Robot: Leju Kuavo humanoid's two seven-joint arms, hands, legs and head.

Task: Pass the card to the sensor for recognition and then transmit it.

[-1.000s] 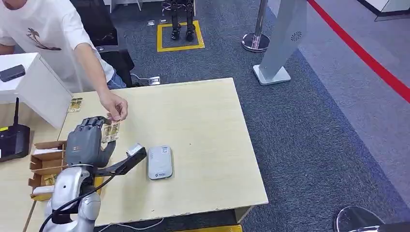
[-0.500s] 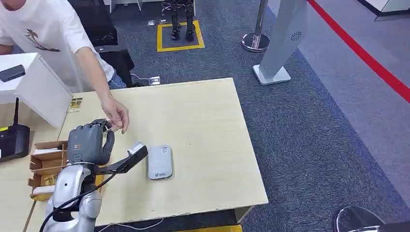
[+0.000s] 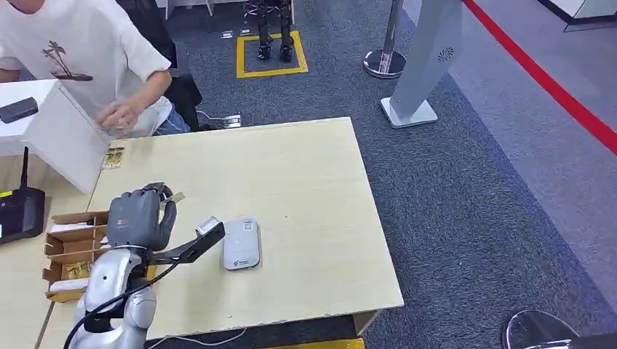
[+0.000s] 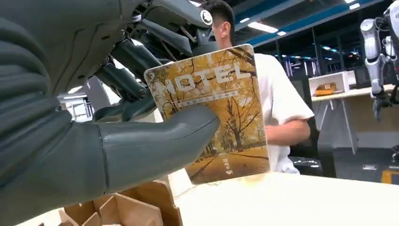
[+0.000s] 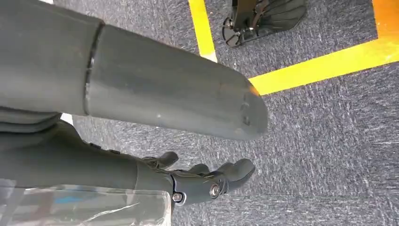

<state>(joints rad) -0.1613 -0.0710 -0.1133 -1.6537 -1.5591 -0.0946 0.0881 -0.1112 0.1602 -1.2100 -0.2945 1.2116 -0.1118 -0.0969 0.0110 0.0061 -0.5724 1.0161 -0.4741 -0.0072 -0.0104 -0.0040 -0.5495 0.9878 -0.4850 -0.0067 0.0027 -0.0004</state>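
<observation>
Handover done: the person's hand (image 3: 118, 116) has pulled back from the table (image 3: 305, 182) toward their body, leaving the card (image 4: 214, 110) with us. Our left hand (image 3: 138, 216) pinches it between thumb and fingers, held upright above the table's near-left part, beside the cardboard box (image 3: 69, 243). The card reader (image 3: 241, 243) lies just to the right, untouched. Our right hand (image 5: 197, 181) hangs over the carpet, fingers loosely spread, holding nothing. We judge the scan comes next.
</observation>
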